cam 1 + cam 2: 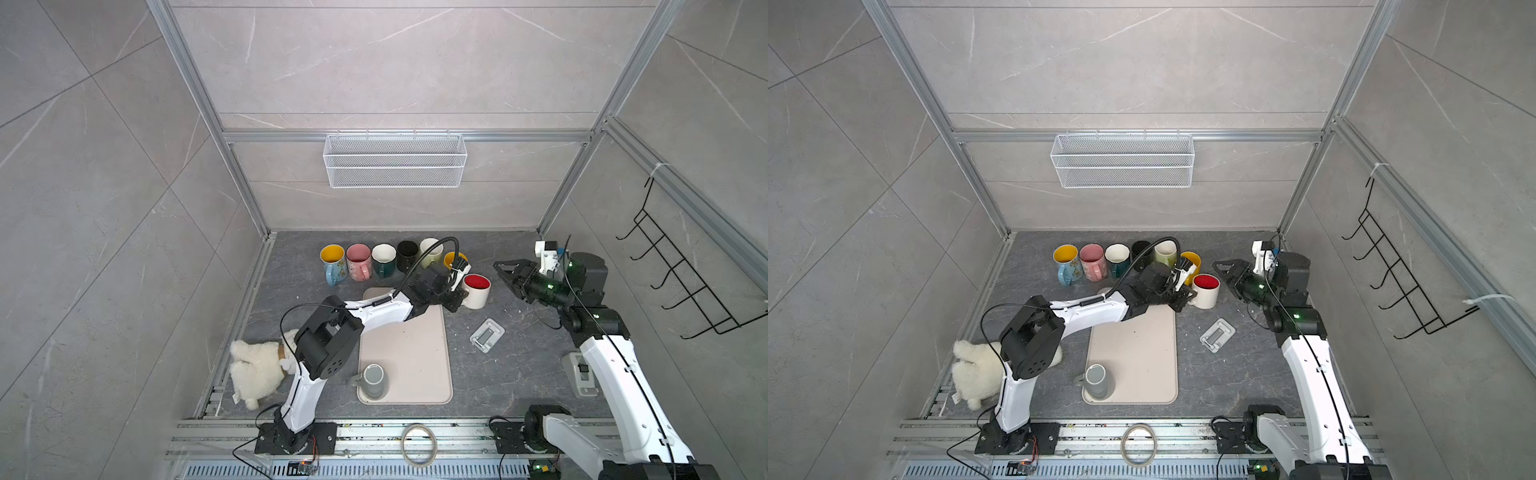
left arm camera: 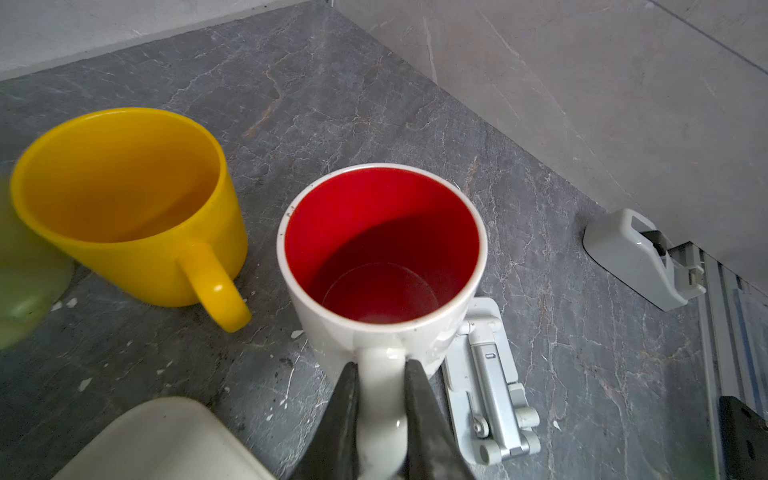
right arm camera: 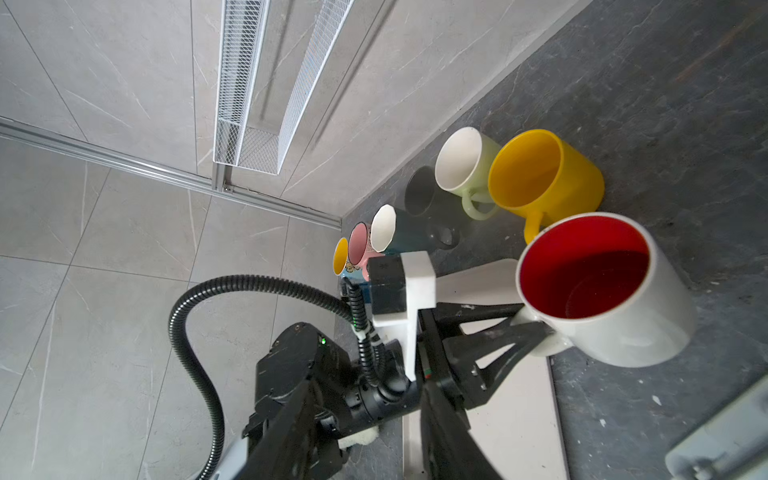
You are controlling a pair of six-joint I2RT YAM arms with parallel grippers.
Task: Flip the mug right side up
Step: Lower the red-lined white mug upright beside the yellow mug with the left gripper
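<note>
Your left gripper (image 2: pixel 380 368) is pinching the handle of the white mug with the red inside (image 2: pixel 382 249). The mug looks to be standing open end up on the grey table (image 2: pixel 374 104), just beside the yellow mug (image 2: pixel 124 187). I think only the letting-go is left, so open those fingers gently and back away straight so it doesn't tip. Your right gripper (image 1: pixel 500 270) hangs near, fingers spread, holding nothing.

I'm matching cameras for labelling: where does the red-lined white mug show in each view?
Top view: red-lined mug just right of centre.
Top view: red-lined mug just right of centre too.
Left wrist: middle of picture, handle at bottom edge.
Right wrist: right side, lower half.
Shared landmark: yellow mug beside it in all four.
</note>
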